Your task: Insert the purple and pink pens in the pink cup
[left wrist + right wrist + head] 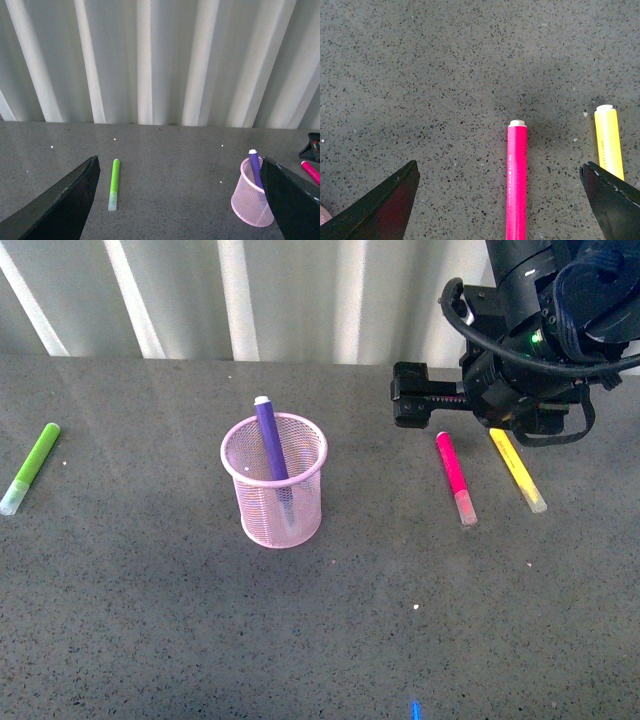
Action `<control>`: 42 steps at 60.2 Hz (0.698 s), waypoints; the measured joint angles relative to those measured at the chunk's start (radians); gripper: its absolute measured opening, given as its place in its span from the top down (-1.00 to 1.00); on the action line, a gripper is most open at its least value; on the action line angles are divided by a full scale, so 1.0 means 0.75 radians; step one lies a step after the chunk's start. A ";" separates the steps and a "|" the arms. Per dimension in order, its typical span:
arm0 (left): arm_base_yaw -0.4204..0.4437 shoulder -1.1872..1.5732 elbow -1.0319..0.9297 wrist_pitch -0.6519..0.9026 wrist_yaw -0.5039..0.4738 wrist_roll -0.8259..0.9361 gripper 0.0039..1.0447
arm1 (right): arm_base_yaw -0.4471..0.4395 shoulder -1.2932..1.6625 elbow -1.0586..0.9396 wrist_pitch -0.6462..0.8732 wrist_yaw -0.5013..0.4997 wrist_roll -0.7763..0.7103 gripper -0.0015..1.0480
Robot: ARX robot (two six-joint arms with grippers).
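Note:
The pink mesh cup (274, 480) stands upright mid-table with the purple pen (270, 440) leaning inside it, one end above the rim. The pink pen (454, 475) lies flat on the table to the cup's right. My right gripper (440, 405) hovers open over the pink pen's far end. In the right wrist view the pink pen (516, 180) lies between the open fingers (380, 210), apart from both. My left gripper (177, 220) is open and empty, out of the front view. Its wrist view shows the cup (251, 197) and the purple pen (255, 167).
A yellow marker (517, 468) lies just right of the pink pen, close to the right finger (615, 205). A lime green marker (30, 467) lies at the far left. A corrugated white wall (240, 300) backs the grey table (400, 620).

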 joint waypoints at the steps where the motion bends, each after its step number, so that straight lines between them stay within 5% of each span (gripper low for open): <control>1: 0.000 0.000 0.000 0.000 0.000 0.001 -0.88 | -0.001 0.005 0.002 -0.001 0.002 0.000 -0.87; 42: 0.000 0.000 0.000 0.000 0.000 0.001 -0.88 | -0.043 0.217 0.149 0.012 -0.073 -0.036 -0.87</control>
